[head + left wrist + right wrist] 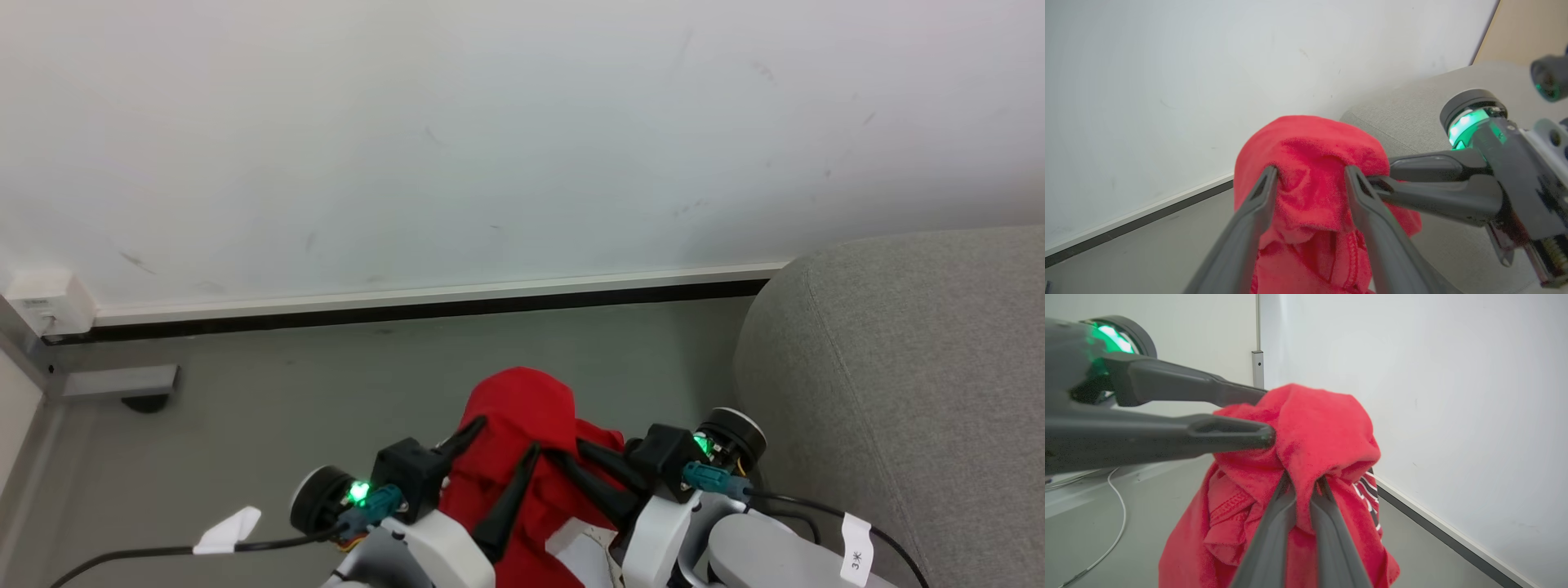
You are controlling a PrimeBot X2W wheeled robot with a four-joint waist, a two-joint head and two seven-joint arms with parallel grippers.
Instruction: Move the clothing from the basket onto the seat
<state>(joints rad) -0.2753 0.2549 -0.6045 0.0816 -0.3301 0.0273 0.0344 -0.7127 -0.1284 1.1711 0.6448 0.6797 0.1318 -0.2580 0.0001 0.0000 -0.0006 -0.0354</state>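
The red clothing (pixel 522 416) hangs bunched above the floor between my two grippers. My right gripper (pixel 1303 478) is shut on a fold of the clothing (pixel 1327 428), its fingers pinching the fabric near the top of the bunch. My left gripper (pixel 1311 171) stands open, one finger on each side of the clothing (pixel 1310 143), which bulges between them. In the head view the left gripper (pixel 508 434) and the right gripper (pixel 565 451) meet at the cloth from either side. The grey seat (pixel 898 367) lies at the right, close to the right wrist. The basket is mostly out of view.
A white wall with a dark baseboard (pixel 424 309) runs across the back above a grey floor (pixel 286 392). A white box (pixel 45 300) and a grey bracket (pixel 122 382) sit at the left. Black cables (pixel 163 551) trail from both wrists.
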